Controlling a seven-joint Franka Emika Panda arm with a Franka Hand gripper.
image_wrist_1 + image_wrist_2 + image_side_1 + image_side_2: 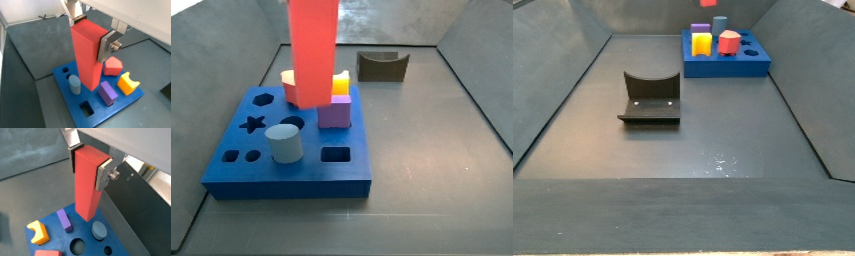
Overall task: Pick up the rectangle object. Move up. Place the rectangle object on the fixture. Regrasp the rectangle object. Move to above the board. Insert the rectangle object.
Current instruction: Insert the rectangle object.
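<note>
My gripper [92, 34] [88, 167] is shut on the upper end of the rectangle object [87, 65] [87, 198], a long plain red bar hanging upright. One dark pad [79, 20] and a silver finger plate [107, 47] press on opposite faces. The bar hangs above the blue board [100, 114] [60, 234], its lower end apart from the board's top. In both side views only the bar [313, 50] [708, 3] shows over the board [291, 182] [727, 68]; the gripper is out of frame. The fixture [382, 66] [649, 97] stands empty on the floor, apart from the board.
A grey cylinder [286, 145], a purple cube [335, 112], a yellow notched piece [127, 83] and a short red block [113, 65] stand in the board. A square hole [334, 155] and other holes are open. Sloping grey walls [553, 90] enclose the floor.
</note>
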